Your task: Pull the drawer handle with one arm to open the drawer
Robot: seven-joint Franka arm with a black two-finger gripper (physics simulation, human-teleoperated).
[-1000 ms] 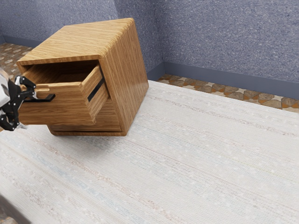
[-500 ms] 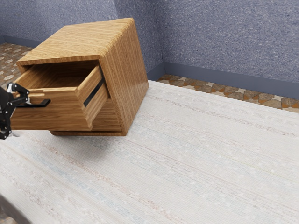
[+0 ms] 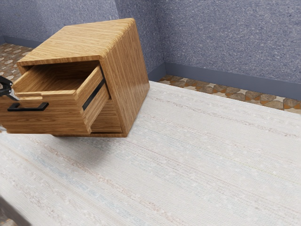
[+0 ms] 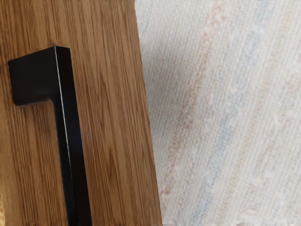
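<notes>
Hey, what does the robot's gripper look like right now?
Little of it is visible: at the exterior view's left edge, the gripper shows as a small, black, angular piece of hardware. No cables or markings can be made out.

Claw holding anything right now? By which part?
Seemingly nothing: the drawer handle is bare along its length, and the claw sits above it, apart.
</notes>
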